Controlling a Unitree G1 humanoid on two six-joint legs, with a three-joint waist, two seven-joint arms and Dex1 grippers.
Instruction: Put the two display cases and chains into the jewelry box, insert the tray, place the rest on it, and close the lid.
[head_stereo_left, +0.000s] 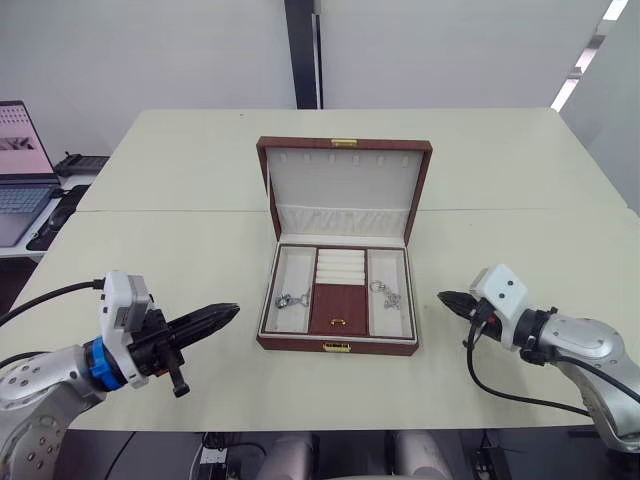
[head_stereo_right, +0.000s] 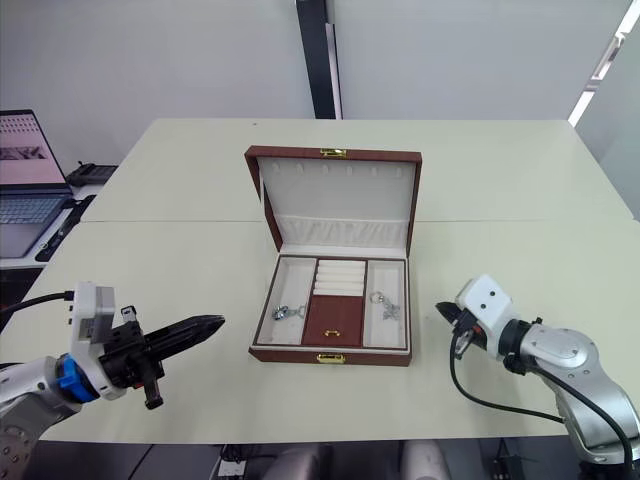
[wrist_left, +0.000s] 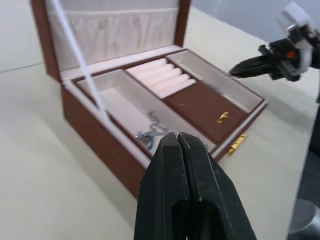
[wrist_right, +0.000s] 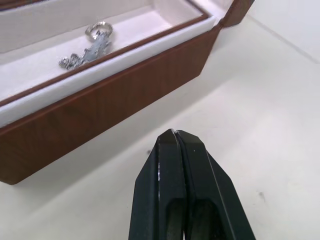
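reddish-brown wood-look jewelry box (head_stereo_left: 337, 345) sits mid-table, shallow cream-lined tray (head_stereo_left: 337, 322) seated inside, hinged lid (head_stereo_left: 345, 190) upright at far side. one silver trinket (head_stereo_left: 292, 300) in tray's left compartment, another (head_stereo_left: 386, 294) in right. left gripper (head_stereo_left: 222, 317) near-left of box, fingers pressed together, empty; right gripper (head_stereo_left: 448, 298) near-right, likewise pressed together, empty. only lid closing seems left. risk: off-centre push from one side could skid box across smooth table or drop lid hard, jolting trinkets.
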